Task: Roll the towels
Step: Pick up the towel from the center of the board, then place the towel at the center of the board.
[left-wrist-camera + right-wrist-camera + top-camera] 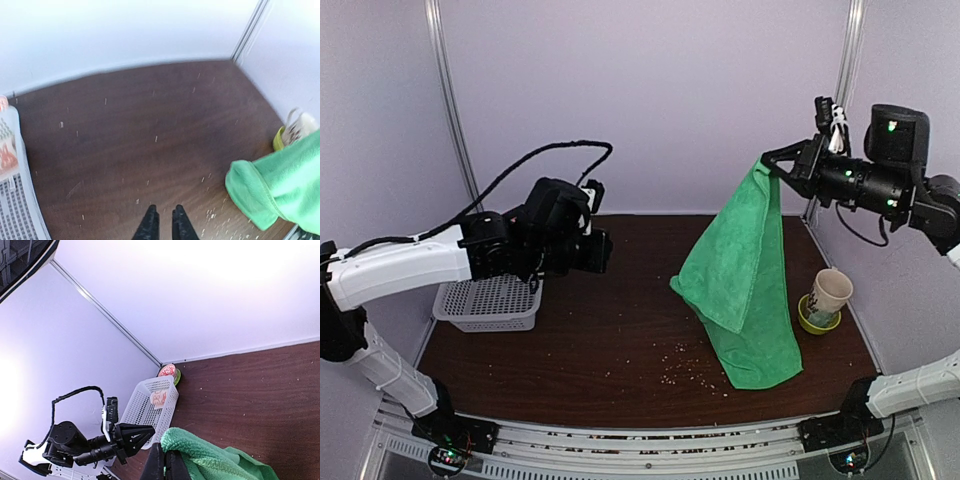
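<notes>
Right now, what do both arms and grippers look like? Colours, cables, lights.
The left arm has white shells, black joints and a black cable looping above it. The right arm has a black wrist with green lights and a white lower link. The left gripper and right gripper are black, two slim fingers each.

Lab test cell — white panel walls (650,90)
</notes>
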`<state>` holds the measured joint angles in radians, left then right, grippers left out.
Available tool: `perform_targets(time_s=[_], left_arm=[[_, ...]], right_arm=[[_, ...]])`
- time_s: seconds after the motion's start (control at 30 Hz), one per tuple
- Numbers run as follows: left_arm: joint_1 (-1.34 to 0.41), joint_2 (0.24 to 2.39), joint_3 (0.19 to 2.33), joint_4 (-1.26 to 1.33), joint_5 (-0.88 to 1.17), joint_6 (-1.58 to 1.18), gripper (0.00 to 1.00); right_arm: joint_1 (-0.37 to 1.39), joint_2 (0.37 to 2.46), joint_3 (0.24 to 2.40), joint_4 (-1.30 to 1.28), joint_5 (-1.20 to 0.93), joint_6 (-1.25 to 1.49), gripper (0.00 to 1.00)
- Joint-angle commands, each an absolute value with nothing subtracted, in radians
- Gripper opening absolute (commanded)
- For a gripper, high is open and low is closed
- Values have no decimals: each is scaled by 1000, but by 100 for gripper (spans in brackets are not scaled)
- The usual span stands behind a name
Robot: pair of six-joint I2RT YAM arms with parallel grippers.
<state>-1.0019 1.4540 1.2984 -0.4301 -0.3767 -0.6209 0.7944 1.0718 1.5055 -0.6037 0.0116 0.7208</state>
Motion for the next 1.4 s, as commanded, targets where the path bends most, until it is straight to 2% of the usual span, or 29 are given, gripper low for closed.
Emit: perform_targets(time_s=[0.0,0.03,0.1,0.13,0.17,0.23,0.33,0.53,0.63,0.8,0.9,1.07,1.23,1.27,1.37], left_arm=[[-996,1359,1223,-181,-403,-471,17],[-996,1344,1194,-111,-352,-434,23],[-995,1325,1154,-31,-267,-428,65],[-994,1324,1144,-12,-225,-442,81],[-994,1329,1136,13,-166,-446,86],[-996,1353,1131,59,-52,-450,86],[-998,1394,1116,115,45,-451,83],[-1024,1395,1026,239,98,-329,84],[-1082,1384,1055,230,27,-237,85],[-1250,1426,1114,269,-273,27,86],[-1267,1427,1116,232,-382,8,84],[-1268,1240,897,276,-471,-81,83],[-1268,1055,736,235,-543,-191,83],[-1269,1043,718,224,-551,-210,83],[-1269,1010,695,181,-585,-253,83]], right_arm=[[797,1083,1598,-776,75,603,0],[796,1082,1605,-774,77,598,0],[796,1078,1606,-761,76,599,0],[796,1076,1599,-751,70,600,0],[796,1073,1591,-741,65,600,0],[795,1067,1565,-722,64,609,0],[796,1063,1549,-704,47,615,0],[795,1049,1573,-709,20,612,0],[795,1035,1540,-692,32,642,0],[796,1010,1306,-534,35,811,0],[797,1034,1189,-414,19,924,0],[827,1171,1144,-289,7,980,0],[910,1442,1270,-281,-49,957,0],[920,1500,1310,-289,-90,941,3],[958,1625,1449,-381,-157,876,31]])
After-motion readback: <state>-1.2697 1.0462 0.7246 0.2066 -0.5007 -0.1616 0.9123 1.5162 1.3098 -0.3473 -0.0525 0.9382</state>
